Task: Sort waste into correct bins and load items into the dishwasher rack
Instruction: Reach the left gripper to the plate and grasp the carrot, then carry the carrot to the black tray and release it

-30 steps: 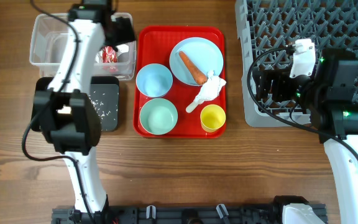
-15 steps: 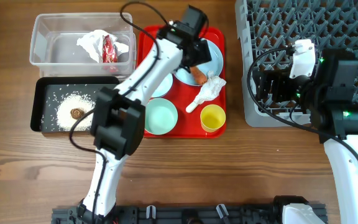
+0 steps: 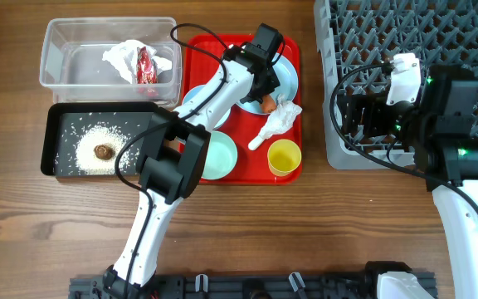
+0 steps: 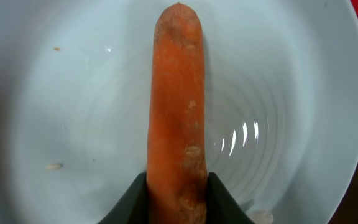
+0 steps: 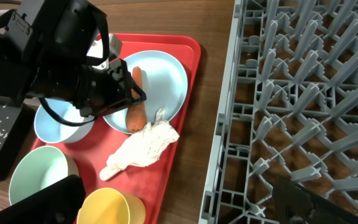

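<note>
The carrot point(image 4: 178, 106) is lying lengthwise on the pale blue plate point(image 4: 55, 112), its tip pointing to 12 o'clock in the left wrist view. Its middle is clasped at 6 o'clock by the left gripper point(image 4: 178, 186), one dark finger pressed against each flank. The right gripper point(image 5: 173, 199) is held spread and empty at the edge of the dishwasher rack point(image 3: 438, 41).

The hold is taken near the middle only, so the free ends may be expected to pivot or sag once raised, and the tapered, smooth skin could be squeezed out of the jaws. Crumpled white tissue point(image 5: 143, 148) is seen just beside the thick end, at about 5 o'clock of the plate in the overhead view. It could be snagged and dragged along.

The black tray point(image 3: 56, 124), where rice point(image 3: 98, 141) is already gathered, lies at about 8 o'clock from the plate. A carrot lost along that path would probably land in a bowl point(image 3: 218, 158) or on the worktop point(image 3: 23, 224). A stray grain remains on the plate and might be overlooked.
</note>
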{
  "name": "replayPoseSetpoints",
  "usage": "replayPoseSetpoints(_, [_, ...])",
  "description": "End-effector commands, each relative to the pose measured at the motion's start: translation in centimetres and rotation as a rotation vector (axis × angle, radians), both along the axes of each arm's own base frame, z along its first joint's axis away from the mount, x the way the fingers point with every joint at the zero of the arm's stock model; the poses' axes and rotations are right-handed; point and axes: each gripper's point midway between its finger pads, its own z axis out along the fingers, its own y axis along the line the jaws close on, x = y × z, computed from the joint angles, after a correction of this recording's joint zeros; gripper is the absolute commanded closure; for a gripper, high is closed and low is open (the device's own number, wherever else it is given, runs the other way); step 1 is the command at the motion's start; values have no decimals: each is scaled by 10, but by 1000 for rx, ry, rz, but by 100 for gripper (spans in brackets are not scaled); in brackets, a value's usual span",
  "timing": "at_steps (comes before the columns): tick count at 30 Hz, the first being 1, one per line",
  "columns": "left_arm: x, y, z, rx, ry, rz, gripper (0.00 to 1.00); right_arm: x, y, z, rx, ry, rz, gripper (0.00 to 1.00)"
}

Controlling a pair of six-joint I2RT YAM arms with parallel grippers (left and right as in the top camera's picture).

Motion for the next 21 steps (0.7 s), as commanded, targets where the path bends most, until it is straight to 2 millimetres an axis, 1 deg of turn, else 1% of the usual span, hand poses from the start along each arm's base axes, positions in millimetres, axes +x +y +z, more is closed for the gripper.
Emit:
replayPoseSetpoints(1, [-5, 2, -18, -13, 52, 1, 84, 3, 1, 5, -2, -10, 1, 0])
replayPoseSetpoints(6, [5, 6, 19, -29, -18, -43, 87, 3, 0, 5, -4, -10, -1, 0])
replayPoseSetpoints(9, [8, 11, 45, -25, -64, -83, 88, 3, 0, 5, -4, -9, -1, 0])
replayPoseSetpoints(12, [6, 24, 82, -23, -95, -99, 89, 3, 0, 5, -4, -10, -1, 0])
replayPoseSetpoints(13, [3, 31, 95, -19, -101, -102, 89, 3, 0, 5, -5, -10, -1, 0])
replayPoseSetpoints(15, [-2, 47, 115, -14, -101, -79, 89, 3, 0, 6, -5, -14, -1, 0])
replayPoseSetpoints(17, [-8, 75, 141, -10, -97, -36, 89, 4, 0, 6, -4, -17, -1, 0])
replayPoseSetpoints(18, [-10, 88, 150, -8, -94, -15, 89, 4, 0, 6, -4, -17, -1, 0])
replayPoseSetpoints(19, [-14, 108, 161, -2, -84, 19, 91, 4, 0, 6, -4, -16, -1, 0])
replayPoseSetpoints(20, [-17, 124, 168, 2, -75, 46, 94, 4, 0, 6, -4, -16, -1, 0])
replayPoseSetpoints(21, [-21, 143, 176, 7, -65, 82, 94, 4, 0, 6, -4, -17, -1, 0])
